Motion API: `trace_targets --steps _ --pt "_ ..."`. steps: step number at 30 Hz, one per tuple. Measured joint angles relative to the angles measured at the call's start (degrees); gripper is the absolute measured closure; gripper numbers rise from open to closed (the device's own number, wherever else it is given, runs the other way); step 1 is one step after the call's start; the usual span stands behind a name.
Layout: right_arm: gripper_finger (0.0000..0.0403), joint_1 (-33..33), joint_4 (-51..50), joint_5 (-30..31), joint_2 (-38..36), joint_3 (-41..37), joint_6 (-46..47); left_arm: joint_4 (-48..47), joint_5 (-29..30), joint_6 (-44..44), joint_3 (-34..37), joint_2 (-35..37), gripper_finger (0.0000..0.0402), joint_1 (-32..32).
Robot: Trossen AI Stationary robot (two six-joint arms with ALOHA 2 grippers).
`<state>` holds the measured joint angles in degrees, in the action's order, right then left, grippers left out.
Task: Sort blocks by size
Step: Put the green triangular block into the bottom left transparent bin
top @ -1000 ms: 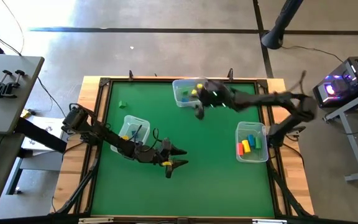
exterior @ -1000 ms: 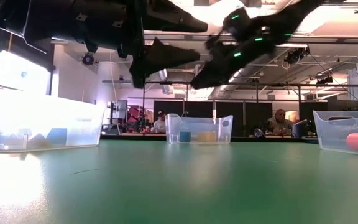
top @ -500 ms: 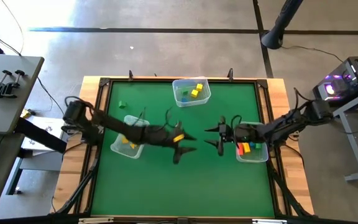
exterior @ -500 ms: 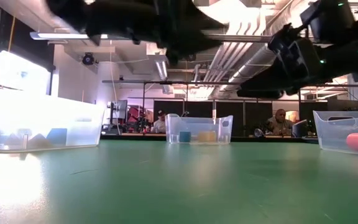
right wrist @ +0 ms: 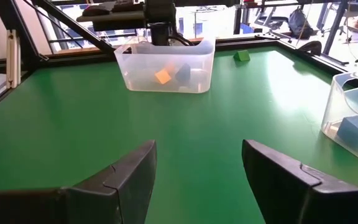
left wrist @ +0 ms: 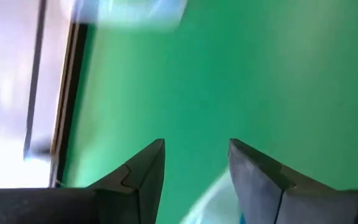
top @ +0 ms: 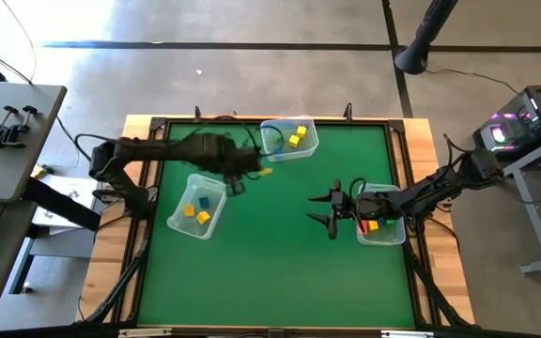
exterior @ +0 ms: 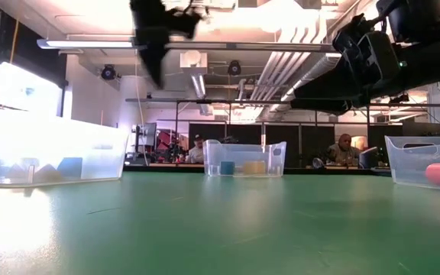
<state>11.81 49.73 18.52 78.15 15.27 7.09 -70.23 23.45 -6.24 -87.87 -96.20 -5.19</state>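
Blocks (top: 295, 139) sit in clear bins on your green desk (top: 280, 272); the left pincer (top: 259, 171) is empty; right pincer (top: 331, 208) is apart.

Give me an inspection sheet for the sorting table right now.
Surface: green mat in a wooden frame.
Job's things: three clear bins; left bin holds yellow and blue blocks, back bin yellow, green and blue, right bin red, yellow and blue. One loose green block at back left.
Clutter: nothing seen.
Grippers: left gripper beside the back bin, empty; right gripper open, empty, left of the right bin.
Cables: run along both arms.
Surroundings: side table with clamps; lit computer; people seated behind.
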Motion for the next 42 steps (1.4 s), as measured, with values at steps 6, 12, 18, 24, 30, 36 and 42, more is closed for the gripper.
trace_targets --steps 6,12,18,24,30,36,42 --pt "0.0169 -0.02 -0.11 0.00 0.00 0.00 -0.02 -19.07 -0.41 -1.69 1.79 0.57 0.0236 -7.36" --pt "0.0169 0.00 -0.20 -0.02 0.00 0.00 0.43 -19.68 -2.35 11.44 9.00 0.88 0.0220 -15.43" --pt "0.0169 -0.02 -0.41 -0.02 0.00 0.00 0.44 -16.30 -1.72 16.23 16.50 0.87 0.0187 -25.21" --pt "0.0169 -0.02 -0.52 -0.02 0.00 0.00 0.44 -4.93 -1.61 20.79 22.40 0.87 0.0158 -32.56" --pt "0.0169 -0.16 -0.52 -0.02 0.00 0.00 0.81 4.29 0.11 27.07 26.10 0.87 0.0156 -36.41" --pt "0.0169 -0.17 -0.52 0.15 0.00 0.00 1.74 9.74 -3.09 31.05 29.63 0.87 0.0156 -37.93" --pt "0.0169 -0.17 -0.52 0.54 0.00 0.00 1.93 16.27 -2.79 35.13 33.86 0.83 0.0156 -37.99"
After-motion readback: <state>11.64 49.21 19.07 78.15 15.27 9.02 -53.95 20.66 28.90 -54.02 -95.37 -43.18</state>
